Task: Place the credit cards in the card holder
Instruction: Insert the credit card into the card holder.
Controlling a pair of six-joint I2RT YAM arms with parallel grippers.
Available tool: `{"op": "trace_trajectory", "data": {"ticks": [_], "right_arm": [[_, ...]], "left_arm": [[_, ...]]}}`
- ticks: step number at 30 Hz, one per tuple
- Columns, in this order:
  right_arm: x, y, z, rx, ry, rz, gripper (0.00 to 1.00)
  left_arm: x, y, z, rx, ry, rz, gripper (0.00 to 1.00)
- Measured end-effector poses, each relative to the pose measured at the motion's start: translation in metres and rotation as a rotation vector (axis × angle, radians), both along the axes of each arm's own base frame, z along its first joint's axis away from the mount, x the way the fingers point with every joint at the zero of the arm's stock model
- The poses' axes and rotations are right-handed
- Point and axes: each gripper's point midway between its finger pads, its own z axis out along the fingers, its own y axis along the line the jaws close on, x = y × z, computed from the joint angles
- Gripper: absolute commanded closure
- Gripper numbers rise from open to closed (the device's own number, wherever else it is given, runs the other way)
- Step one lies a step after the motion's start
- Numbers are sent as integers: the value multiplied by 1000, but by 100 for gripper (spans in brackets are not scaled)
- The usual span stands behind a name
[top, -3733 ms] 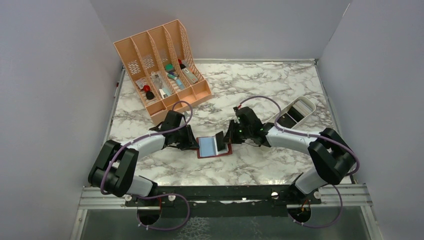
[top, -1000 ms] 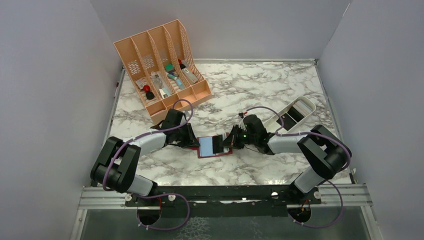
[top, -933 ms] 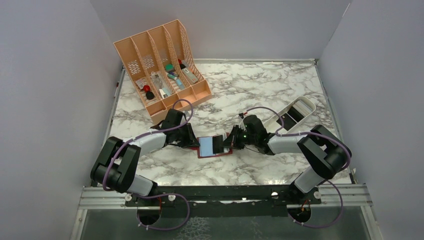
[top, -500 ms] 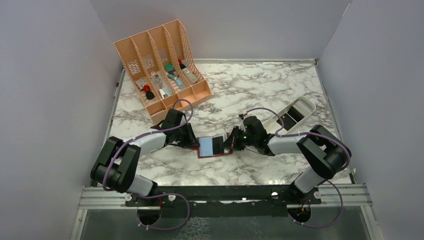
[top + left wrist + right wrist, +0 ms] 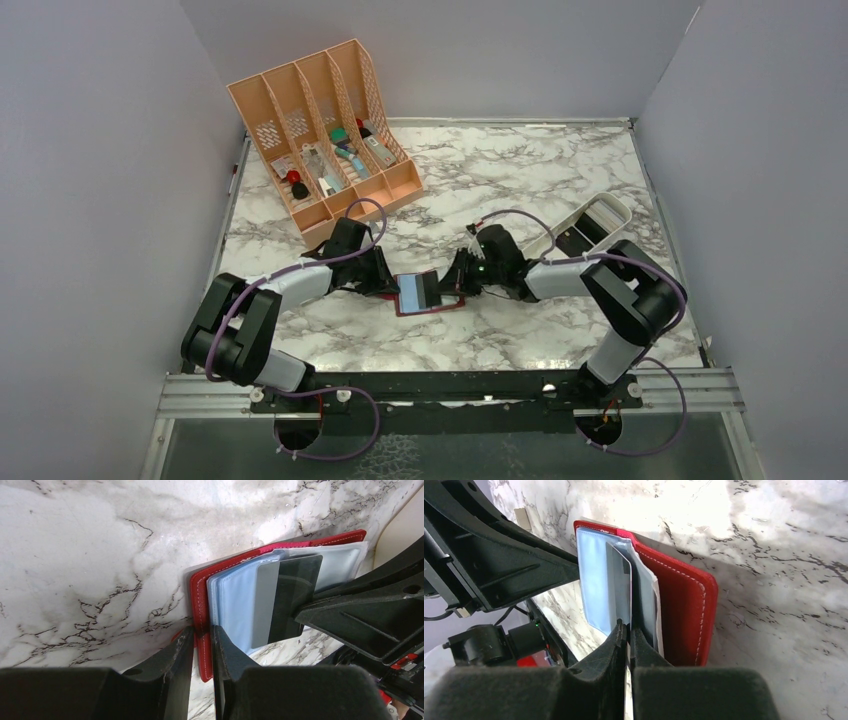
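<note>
Red leather card holder lies open on the marble table. Its near cover edge is nipped between the narrow jaws of the left end effector. Facing it, the right end effector is pinched nearly closed on a credit card, whose far end sits among the clear pockets just ahead of its fingertips.

L gripper, R gripper: tight pinch.
</note>
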Motion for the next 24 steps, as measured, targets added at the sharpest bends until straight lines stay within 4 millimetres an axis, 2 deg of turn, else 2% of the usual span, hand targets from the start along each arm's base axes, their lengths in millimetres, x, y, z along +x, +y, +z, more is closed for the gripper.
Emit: {"op": "trace_trajectory", "data": {"ticks": [4, 9, 16, 19, 24], "right_arm": [[-1, 1, -2, -23, -1, 18, 69], [1, -5, -1, -76, -7, 14, 62], [0, -15, 0, -141, -29, 17, 63], [2, -12, 1, -142, -37, 25, 65], [4, -2, 1, -141, -44, 46, 73]], "left_arm": [[0, -1, 0, 0, -2, -3, 76], [1, -2, 1, -1, -5, -7, 76], [2, -5, 0, -2, -6, -13, 76], [2, -6, 1, -2, -6, -15, 76], [2, -7, 1, -3, -8, -20, 76]]}}
